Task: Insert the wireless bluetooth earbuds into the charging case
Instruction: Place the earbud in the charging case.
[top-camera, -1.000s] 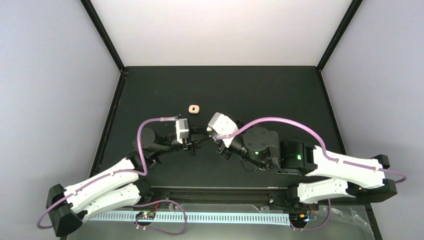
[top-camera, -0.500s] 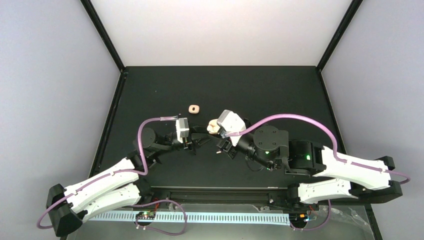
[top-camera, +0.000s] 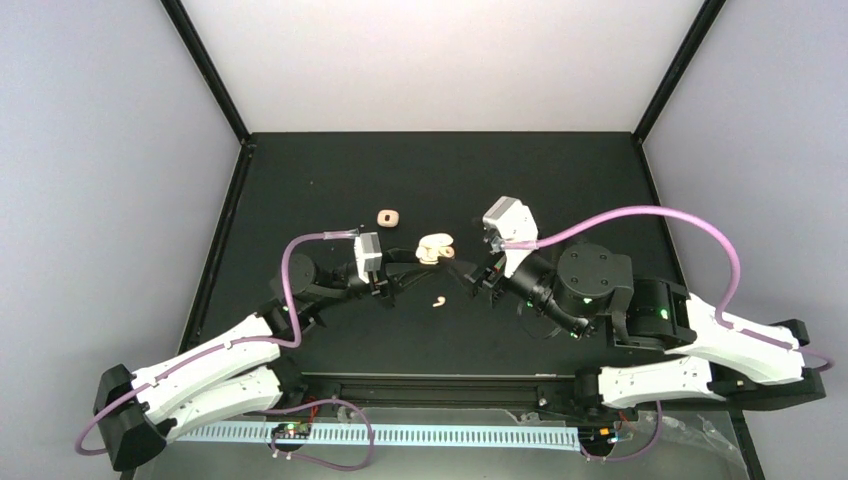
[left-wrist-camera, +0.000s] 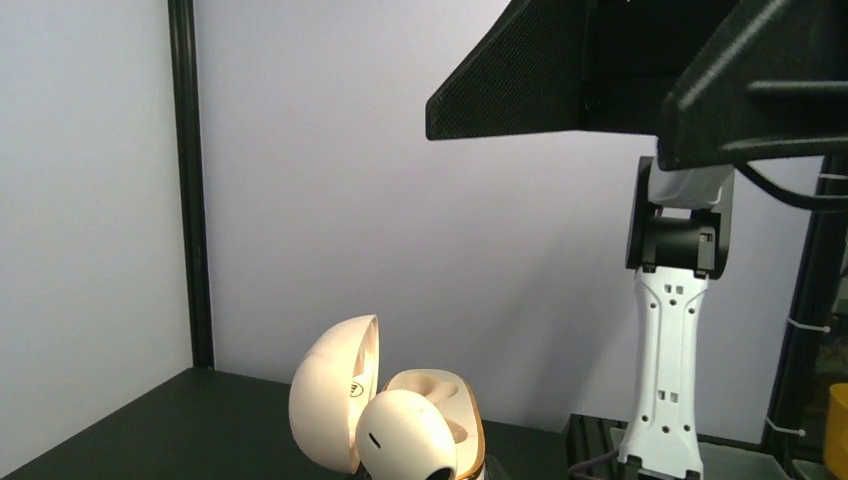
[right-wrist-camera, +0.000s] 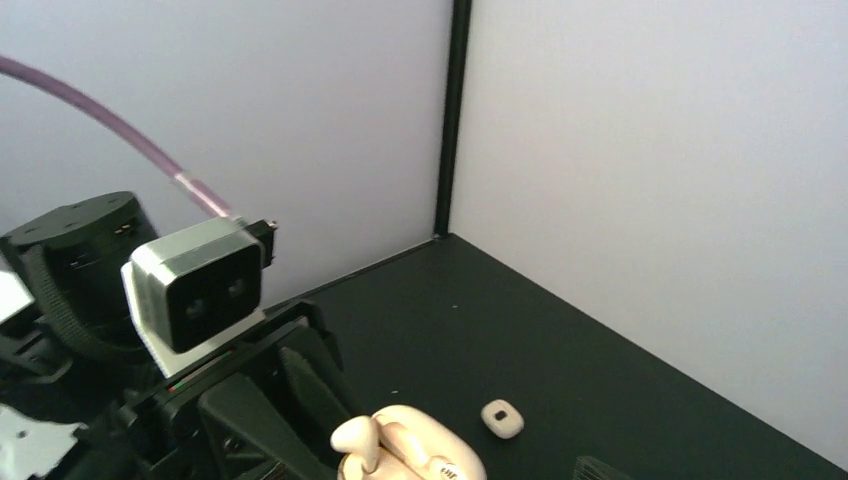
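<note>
Black worktop (top-camera: 560, 190), walled on three sides.

Charging case (top-camera: 435, 248), cream and rounded, sits near mid-worktop with its lid swung up and open. Left gripper (top-camera: 418, 262) reaches in from the left, its jaws closed on the case body. The right wrist view shows its dark fingers (right-wrist-camera: 290, 395) tight against the case (right-wrist-camera: 415, 452). The left wrist view has the case (left-wrist-camera: 390, 420) low in frame, hinged lid standing to the left.

One earbud (right-wrist-camera: 360, 440) sits in the case, stem poking up at the left side. Another earbud (top-camera: 438, 300) lies loose on the worktop just in front of the case, touching neither arm.

Right gripper (top-camera: 472, 275) is just right of the case and apart from it. Its jaws look spread, with nothing between them.

Small cream rounded piece with a dark centre (top-camera: 388, 216) lies behind and to the left of the case, alone.
</note>
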